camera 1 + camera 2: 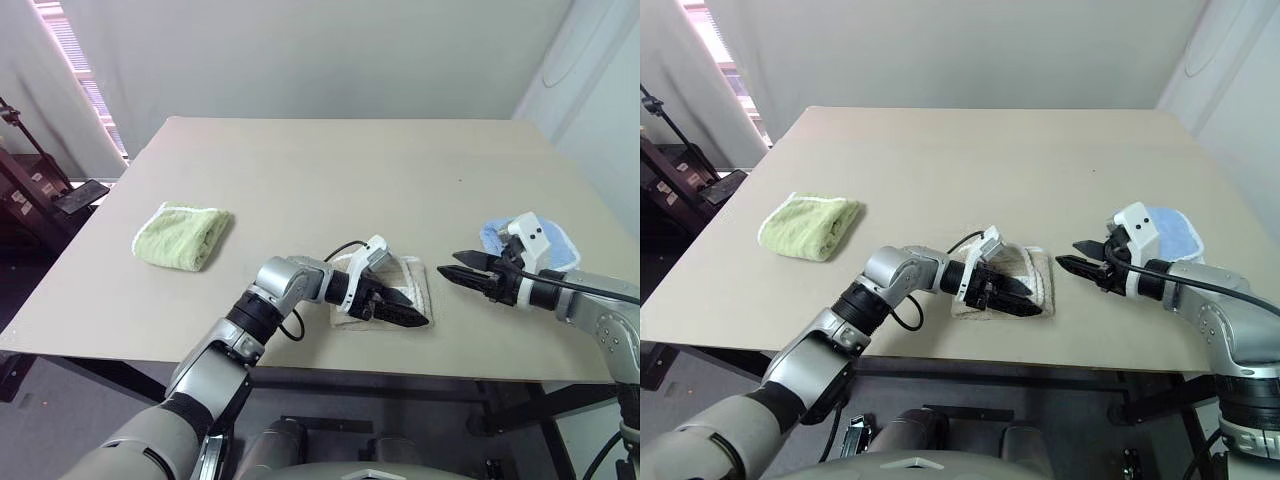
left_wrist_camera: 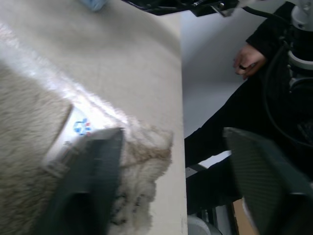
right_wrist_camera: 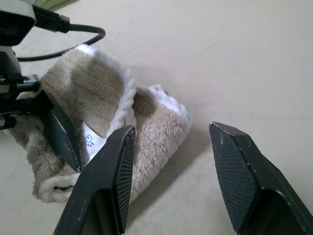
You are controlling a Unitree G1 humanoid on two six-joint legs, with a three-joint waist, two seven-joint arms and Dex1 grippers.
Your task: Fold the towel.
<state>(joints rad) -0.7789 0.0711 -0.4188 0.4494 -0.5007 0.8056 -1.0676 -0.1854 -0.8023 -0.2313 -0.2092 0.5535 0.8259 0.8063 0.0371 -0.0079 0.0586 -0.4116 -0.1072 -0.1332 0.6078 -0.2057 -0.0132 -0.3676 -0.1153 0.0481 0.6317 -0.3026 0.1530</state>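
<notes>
Two grippers near towel, which lies folded into a small bundle at the worktop's near edge. Left gripper rests over it, jaws apart, nothing held. Right gripper hovers just beside, jaws open, empty. Folding looks mostly done; perhaps final tidying left.

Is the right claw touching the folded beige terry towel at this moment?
Apart. In the right wrist view, the right claw stands open with one jaw in front of the beige terry towel; the left eye view shows a small gap between them.
</notes>
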